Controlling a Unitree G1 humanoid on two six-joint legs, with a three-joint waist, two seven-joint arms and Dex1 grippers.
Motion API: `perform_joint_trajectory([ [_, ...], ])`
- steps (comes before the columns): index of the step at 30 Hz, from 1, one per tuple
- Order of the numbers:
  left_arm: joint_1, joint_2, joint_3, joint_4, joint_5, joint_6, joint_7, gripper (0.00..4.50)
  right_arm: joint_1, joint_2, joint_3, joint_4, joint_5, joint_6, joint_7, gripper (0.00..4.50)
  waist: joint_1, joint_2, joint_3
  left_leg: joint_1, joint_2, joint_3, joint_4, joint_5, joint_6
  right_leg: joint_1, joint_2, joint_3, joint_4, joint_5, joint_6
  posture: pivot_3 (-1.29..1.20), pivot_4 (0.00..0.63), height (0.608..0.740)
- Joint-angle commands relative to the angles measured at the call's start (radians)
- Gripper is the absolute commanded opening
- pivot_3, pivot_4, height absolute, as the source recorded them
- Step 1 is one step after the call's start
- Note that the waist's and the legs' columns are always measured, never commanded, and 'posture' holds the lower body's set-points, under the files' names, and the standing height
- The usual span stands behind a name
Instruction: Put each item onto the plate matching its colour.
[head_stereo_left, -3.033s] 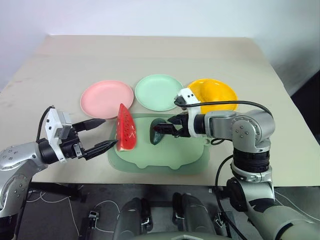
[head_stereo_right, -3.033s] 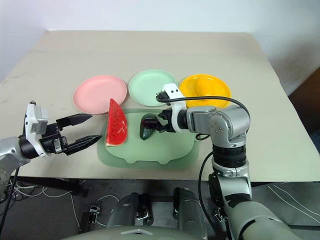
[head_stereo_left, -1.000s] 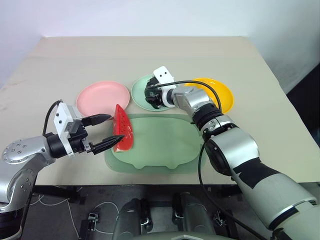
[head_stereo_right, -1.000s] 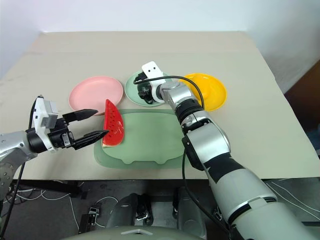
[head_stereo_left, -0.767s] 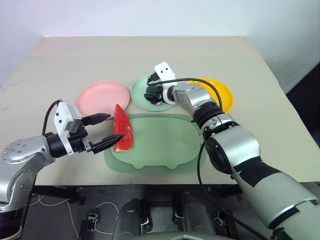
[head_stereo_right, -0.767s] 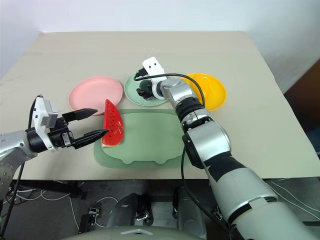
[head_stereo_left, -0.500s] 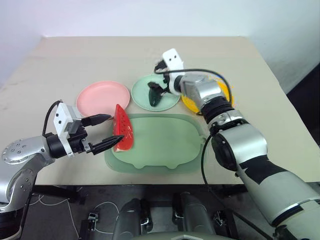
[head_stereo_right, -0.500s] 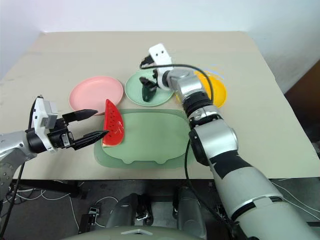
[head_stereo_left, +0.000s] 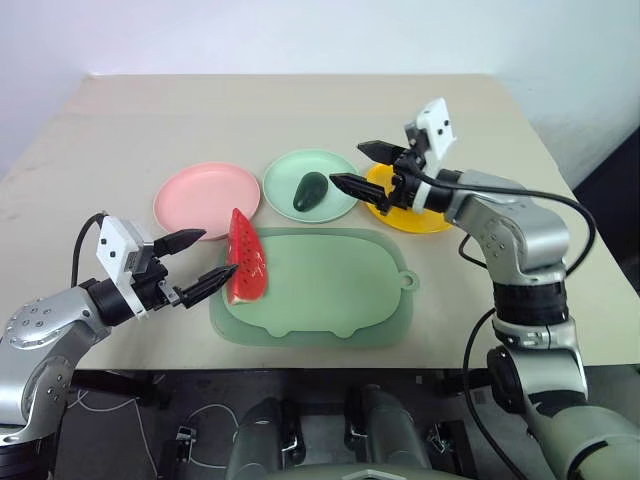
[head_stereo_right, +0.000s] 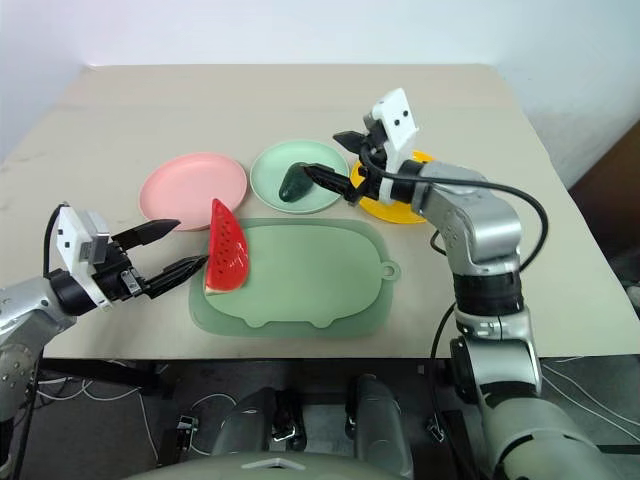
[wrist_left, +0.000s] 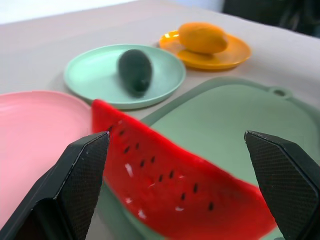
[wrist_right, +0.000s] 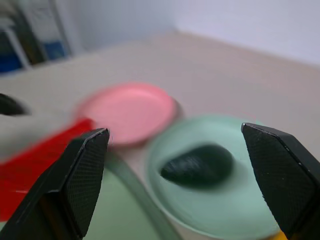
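A beige table carries a pale green mat near its front edge. Behind the mat stand three plates in a row: pink plate, mint green plate, orange-yellow plate. The watermelon wedge stands upright on the mat's left edge. The dark green avocado lies on the mint plate; the yellow mango lies on the orange-yellow plate. The right gripper hovers spread wide, empty, above the plates. The left gripper, fingers apart, flanks the wedge without touching.

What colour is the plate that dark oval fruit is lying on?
Mint green: the dark green avocado lies on the round mint green plate, clearest in the left eye view.
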Motion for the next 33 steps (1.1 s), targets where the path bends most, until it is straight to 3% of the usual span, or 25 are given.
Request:
perform_joint_trajectory([
  [1,-0.016,-0.020,0.018,-0.042,0.009,-0.022,0.047,4.50,0.093,-0.002,-0.063,-0.147,0.093,-0.044,0.017,4.48,0.010,0.000,0.000,0.000,0.000,0.000,0.000,0.000,0.000,0.000,0.000,0.000,0.000,0.000,0.000,0.00,0.150,0.696],
  [4,-0.032,-0.041,0.000,-0.038,0.047,-0.032,0.097,4.50,0.176,-0.024,-0.079,-0.194,0.188,0.023,0.036,4.48,0.020,0.000,0.000,0.001,0.000,0.000,0.000,0.000,0.000,0.002,0.000,0.000,-0.001,0.000,0.000,0.00,0.150,0.696],
  [8,-0.043,-0.064,-0.003,-0.059,0.020,0.010,0.147,4.50,0.231,-0.041,-0.029,-0.210,0.176,0.004,0.019,4.48,0.024,0.000,0.000,0.002,0.000,0.000,0.001,0.000,0.000,0.003,-0.001,0.000,-0.002,0.000,0.000,0.00,0.150,0.696],
  [17,-0.068,-0.101,-0.022,-0.194,-0.135,0.177,0.263,4.50,0.208,-0.031,0.019,-0.181,0.178,0.000,-0.024,4.48,0.037,-0.001,0.000,0.003,0.000,0.000,0.001,0.000,0.000,0.004,0.000,0.000,-0.002,0.000,0.000,0.00,0.150,0.696],
  [24,-0.163,-0.094,-0.114,-0.207,-0.089,0.387,0.495,4.50,0.199,-0.039,0.024,-0.135,0.167,-0.023,-0.023,4.48,0.046,-0.001,0.000,0.008,0.000,-0.002,0.001,0.000,0.001,0.012,0.000,-0.001,-0.006,0.000,0.000,0.00,0.150,0.696],
  [33,-0.249,-0.189,-0.198,-0.214,-0.120,0.539,0.633,4.50,0.216,-0.099,-0.002,-0.162,0.219,-0.014,0.041,4.48,0.045,-0.001,0.000,0.008,0.000,-0.002,0.001,-0.001,0.002,0.013,0.001,-0.001,-0.007,0.000,0.000,0.00,0.150,0.696],
])
